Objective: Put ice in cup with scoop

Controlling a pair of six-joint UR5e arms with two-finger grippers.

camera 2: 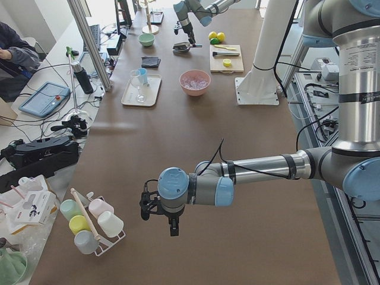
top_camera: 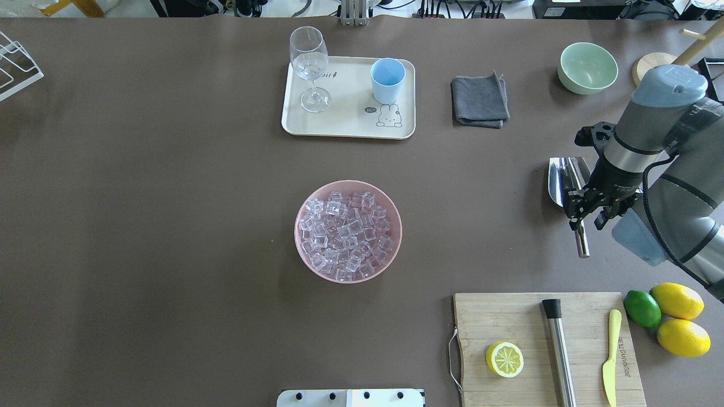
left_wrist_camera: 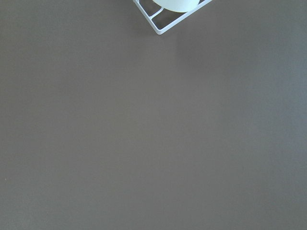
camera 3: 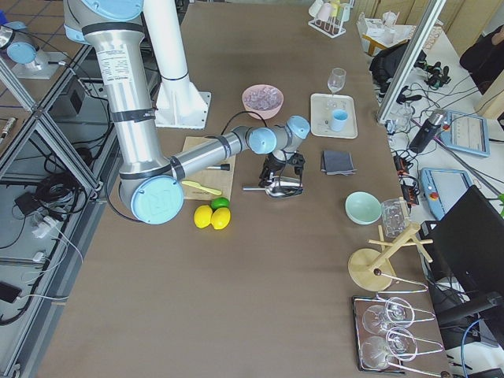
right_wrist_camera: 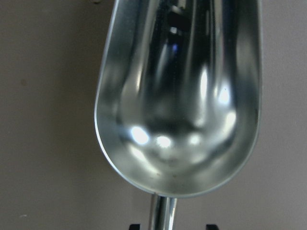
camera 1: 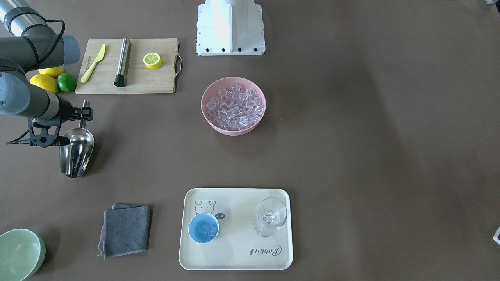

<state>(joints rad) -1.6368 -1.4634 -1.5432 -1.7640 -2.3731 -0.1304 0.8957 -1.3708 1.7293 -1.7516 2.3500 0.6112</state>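
The steel scoop (camera 1: 77, 151) lies on the table, empty, and its trough fills the right wrist view (right_wrist_camera: 180, 96). My right gripper (top_camera: 587, 217) is low over its handle (top_camera: 581, 243), with the fingers apart on either side of it, open. The light-blue cup (camera 1: 203, 228) stands on the cream tray (camera 1: 238, 257) with a few ice cubes in it. The rest of the ice (camera 1: 233, 106) fills the pink bowl (top_camera: 390, 249) at mid-table. My left gripper (camera 2: 160, 212) hovers far off over bare table; I cannot tell if it is open or shut.
A stemmed glass (camera 1: 270, 216) shares the tray. A grey cloth (camera 1: 127, 229) and a pale-green bowl (camera 1: 18, 253) are near the scoop. A cutting board (camera 1: 129, 66) holds a steel cylinder (camera 1: 122, 61), a yellow knife and half a lemon. Lemons and a lime (camera 1: 67, 82) lie beside it.
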